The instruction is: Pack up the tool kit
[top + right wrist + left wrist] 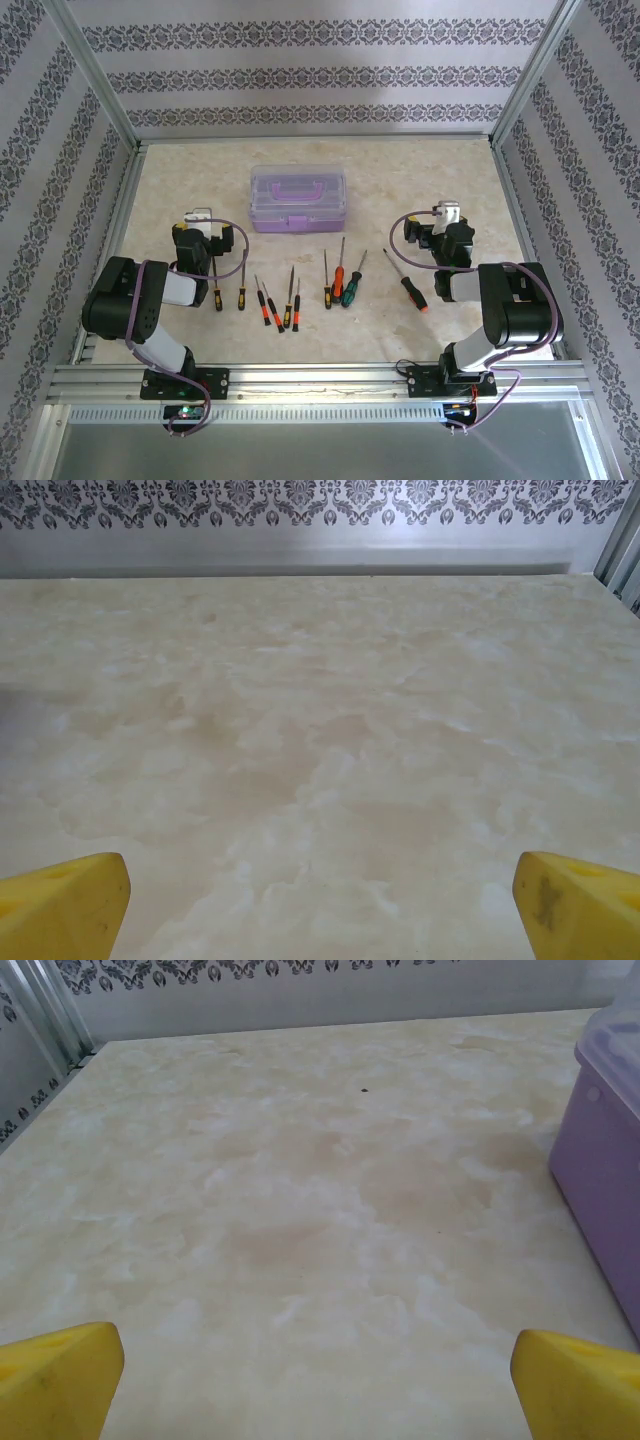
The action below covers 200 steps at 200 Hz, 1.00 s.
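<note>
Top external: screwdrivers [290, 295] are lying just in front of the box [298, 198], shafts pointing toward it. Left end effector [215, 235] and right end effector [432, 226] are hanging spread and empty either side, left nearer.

Lab robot cell: aluminium frame [310, 375], damask-papered wall panels [320, 75], marbled tabletop [200, 170]

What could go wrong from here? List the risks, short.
1. The translucent purple plastic box with its clear lid seems shut; prying it open could slide it across the table.
2. The thin screwdrivers lie flat and close together; the wide-open left pincer may nudge neighbours or grab two.
</note>
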Tool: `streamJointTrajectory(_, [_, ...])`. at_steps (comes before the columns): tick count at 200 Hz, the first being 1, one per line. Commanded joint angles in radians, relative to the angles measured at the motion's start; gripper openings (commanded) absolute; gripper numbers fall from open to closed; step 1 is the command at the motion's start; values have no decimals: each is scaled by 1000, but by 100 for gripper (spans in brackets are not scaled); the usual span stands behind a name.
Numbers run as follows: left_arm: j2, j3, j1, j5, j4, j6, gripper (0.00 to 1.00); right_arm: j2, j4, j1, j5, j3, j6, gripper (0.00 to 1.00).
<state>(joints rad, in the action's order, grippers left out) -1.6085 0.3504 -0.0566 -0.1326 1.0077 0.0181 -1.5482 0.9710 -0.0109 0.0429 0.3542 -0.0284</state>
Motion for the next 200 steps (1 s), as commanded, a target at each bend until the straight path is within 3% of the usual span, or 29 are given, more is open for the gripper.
streamJointTrajectory(1, [16,4,14,40,8,3,99,6,11,0,15,17,-15,98])
streamJointTrajectory(200, [16,16,15,37,-16,-2,99,5,14,-3,20,15,-18,98])
